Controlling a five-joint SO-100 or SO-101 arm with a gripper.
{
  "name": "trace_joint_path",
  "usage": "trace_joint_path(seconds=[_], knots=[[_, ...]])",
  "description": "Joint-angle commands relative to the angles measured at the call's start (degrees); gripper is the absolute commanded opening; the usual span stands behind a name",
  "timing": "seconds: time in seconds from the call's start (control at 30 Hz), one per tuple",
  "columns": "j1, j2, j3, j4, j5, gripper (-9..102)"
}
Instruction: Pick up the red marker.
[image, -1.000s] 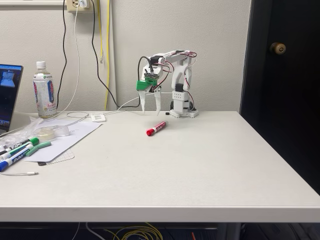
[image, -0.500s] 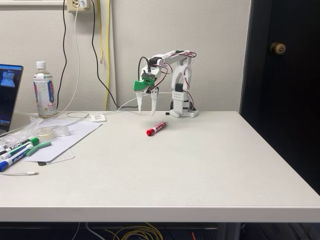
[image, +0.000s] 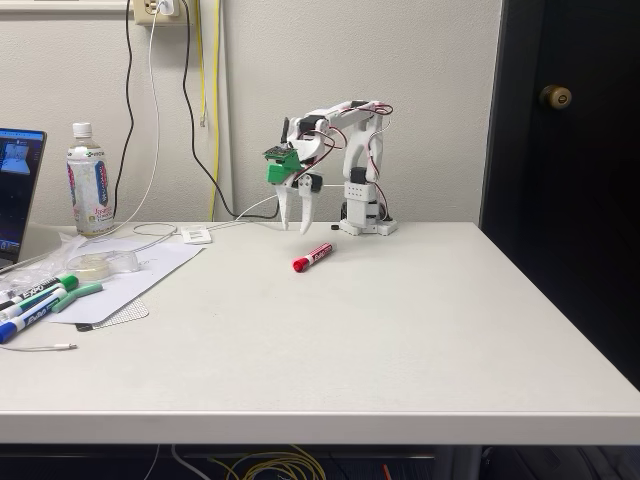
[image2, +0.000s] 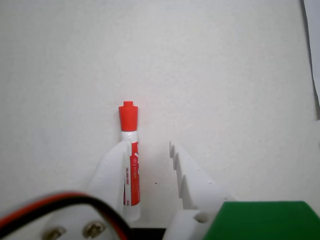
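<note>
Over the last second the white two-finger jaws have narrowed somewhat yet stay parted and empty, hovering behind the short red-capped white-barrelled marker lying flat on the pale table, so the grasp looks yet to come.

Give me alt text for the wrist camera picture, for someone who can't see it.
A short red-capped marker with a white barrel and red label lies on a plain white table, cap pointing away from the camera. The arm's white two-finger pincer hangs open above it, one finger overlapping the barrel in this view.
</note>
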Motion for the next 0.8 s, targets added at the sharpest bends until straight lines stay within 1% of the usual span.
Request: trace_joint_path(seconds=[0.0, 0.53, 0.77], knots=[[0.00, 1.93, -0.88, -0.44, 0.88, 18], [-0.18, 0.18, -0.70, -1.41, 2.11, 17], [2.11, -2.55, -0.70, -4.83, 0.44, 17]])
